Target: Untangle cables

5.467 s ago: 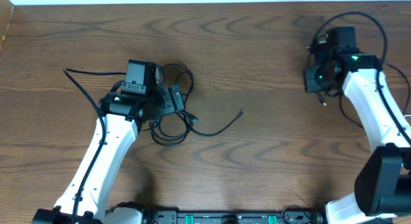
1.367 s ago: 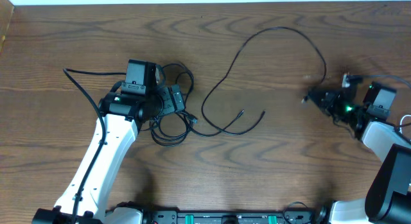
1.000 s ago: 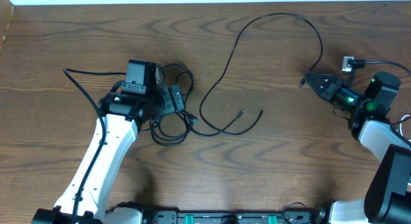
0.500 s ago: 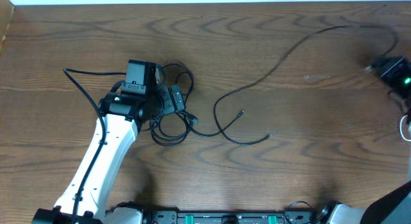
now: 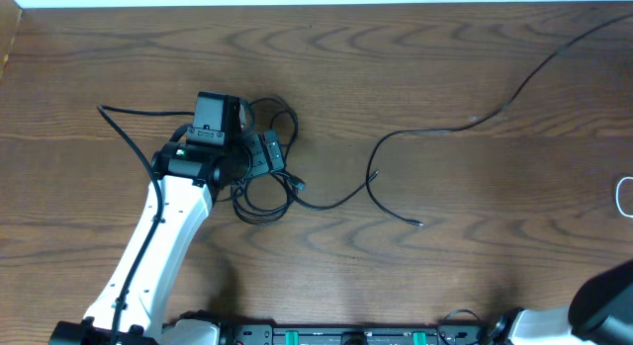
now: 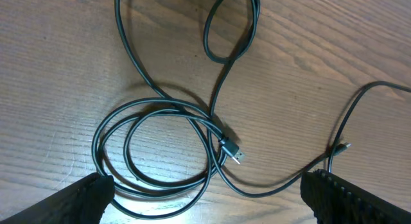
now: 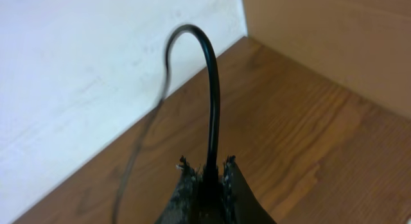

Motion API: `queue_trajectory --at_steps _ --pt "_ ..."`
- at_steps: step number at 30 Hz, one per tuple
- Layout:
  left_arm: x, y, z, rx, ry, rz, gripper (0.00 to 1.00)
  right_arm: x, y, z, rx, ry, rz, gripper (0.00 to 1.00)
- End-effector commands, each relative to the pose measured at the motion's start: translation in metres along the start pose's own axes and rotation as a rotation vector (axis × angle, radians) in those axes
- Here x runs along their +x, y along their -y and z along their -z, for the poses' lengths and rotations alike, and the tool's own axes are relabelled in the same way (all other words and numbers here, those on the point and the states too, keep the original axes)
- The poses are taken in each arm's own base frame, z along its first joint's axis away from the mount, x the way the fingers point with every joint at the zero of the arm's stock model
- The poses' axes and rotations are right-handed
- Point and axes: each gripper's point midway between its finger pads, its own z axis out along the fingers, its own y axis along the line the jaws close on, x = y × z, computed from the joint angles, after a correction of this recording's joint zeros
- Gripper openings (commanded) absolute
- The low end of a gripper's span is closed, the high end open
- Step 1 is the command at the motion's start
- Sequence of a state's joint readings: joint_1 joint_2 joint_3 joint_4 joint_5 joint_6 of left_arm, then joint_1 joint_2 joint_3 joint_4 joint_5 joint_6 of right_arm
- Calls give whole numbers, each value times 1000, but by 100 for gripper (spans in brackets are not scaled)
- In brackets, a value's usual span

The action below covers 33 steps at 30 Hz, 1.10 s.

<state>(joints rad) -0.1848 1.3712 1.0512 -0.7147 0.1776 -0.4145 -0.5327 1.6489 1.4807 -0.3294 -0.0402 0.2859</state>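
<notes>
Two pincers, and they stand quite unlike. My right gripper point(image 7: 207, 176), out of the overhead view, is pinched tight on a thin black cable point(image 7: 212, 89), which arches up from between my fingertips toward the white wall point(image 7: 77, 57). From above, that thin black cable point(image 5: 445, 129) runs from the far right edge across the brown wooden table point(image 5: 445, 286), bends into a hook near the middle and ends in a small plug point(image 5: 419, 223) lying free on the wood. My left gripper point(image 6: 212, 197) is spread wide, holding nothing, hovering over a coiled black cable point(image 6: 212, 128) on the left half of the table. It lies in several round loops, with a smaller loop beyond them and a metal plug end point(image 6: 234, 151) in the tangle. A thin tail leaves the coil toward the long cable's hook; whether they touch I cannot tell.
</notes>
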Motion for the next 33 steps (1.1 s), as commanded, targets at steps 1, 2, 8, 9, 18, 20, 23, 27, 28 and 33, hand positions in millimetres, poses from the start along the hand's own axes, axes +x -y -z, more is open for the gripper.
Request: queue_trajectory --at_steps 1,2,8,9,18,20,23,27,28,33 --pt "0 -3 0 -15 2 -4 99 15 0 -27 40 -43 49 1" --pt "0 -3 0 -15 2 -4 99 22 0 -32 55 -59 51 1" --pt "0 -3 0 -15 2 -4 99 100 -8 -70 163 -242 126 1" --pt "0 -3 0 -15 2 -4 99 112 -13 -73 161 -270 114 1" --pt "0 -3 0 -15 2 -4 99 193 -89 -94 -51 -446 59 2" --pt "0 -3 0 -15 2 -4 99 204 -99 -95 -54 -466 32 6" --pt "0 -3 0 -15 2 -4 99 215 -111 -93 -72 -485 40 16" --pt "0 -3 0 -15 2 -4 99 220 -120 -90 -92 -491 78 75" --pt "0 -3 0 -15 2 -4 99 219 -122 -88 -98 -492 85 88" --pt "0 -3 0 -15 2 -4 99 209 -132 -64 -149 -520 73 99"
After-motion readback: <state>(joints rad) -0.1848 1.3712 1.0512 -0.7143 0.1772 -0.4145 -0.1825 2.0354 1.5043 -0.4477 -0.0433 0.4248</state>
